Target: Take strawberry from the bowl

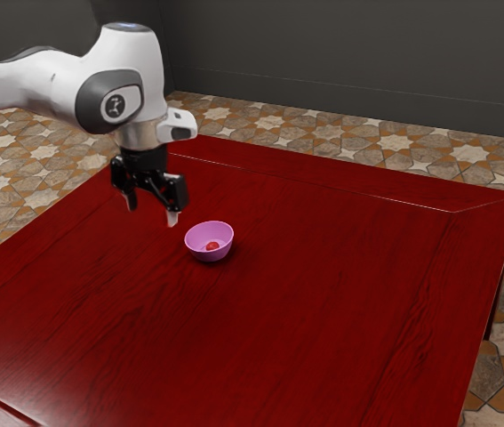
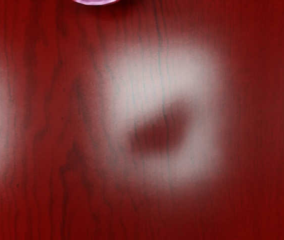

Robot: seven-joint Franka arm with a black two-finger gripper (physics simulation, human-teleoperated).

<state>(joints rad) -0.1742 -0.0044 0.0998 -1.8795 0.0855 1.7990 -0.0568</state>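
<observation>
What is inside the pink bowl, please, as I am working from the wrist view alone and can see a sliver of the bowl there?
Observer: A red strawberry lies inside the bowl, down at its bottom.
Operator: Thank you. Could you tell me whether the gripper is open or shut?
Observer: The gripper is open, its two fingers standing apart with nothing between them.
Operator: And how does it stand relative to the bowl, please?
Observer: In the exterior view it hangs above the table, up and to that view's left of the bowl, touching neither the bowl nor the fruit.
</observation>
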